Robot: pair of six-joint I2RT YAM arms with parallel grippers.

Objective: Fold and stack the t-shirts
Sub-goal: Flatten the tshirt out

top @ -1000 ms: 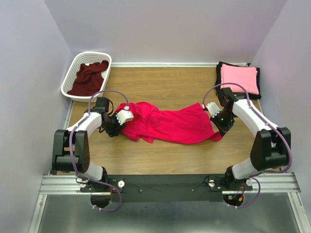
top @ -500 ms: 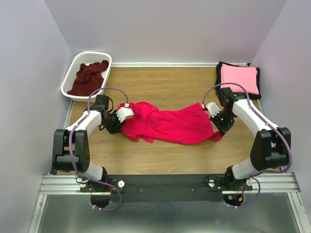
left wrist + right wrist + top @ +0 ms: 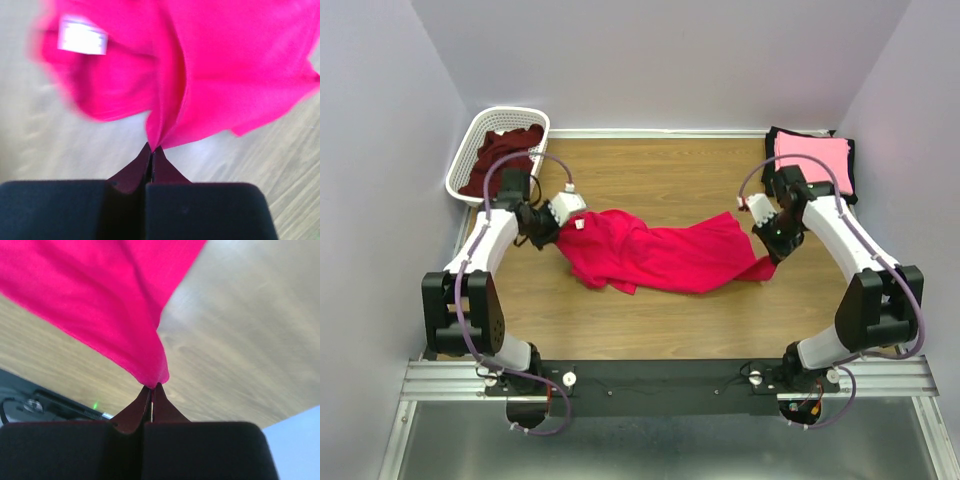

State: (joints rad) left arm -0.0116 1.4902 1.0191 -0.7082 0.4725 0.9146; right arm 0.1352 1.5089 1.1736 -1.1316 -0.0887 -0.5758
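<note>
Pale wood covers the table (image 3: 670,170), boxed in by lilac walls (image 3: 670,60). From above, a white basket (image 3: 470,150) in the far left corner holds the maroon shirt (image 3: 505,152). At far right, the pink shirt (image 3: 812,160) lies folded on the black shirt (image 3: 775,140). The red shirt (image 3: 660,255) stretches rumpled across the middle, between the left gripper (image 3: 556,230) and the right gripper (image 3: 770,255).

From the left wrist, the gripper is pinched tight on a fold of red cloth, with a white label (image 3: 82,41) further along the fabric.

From the right wrist, the gripper is clamped on a corner of the shirt, with wood beyond.
</note>
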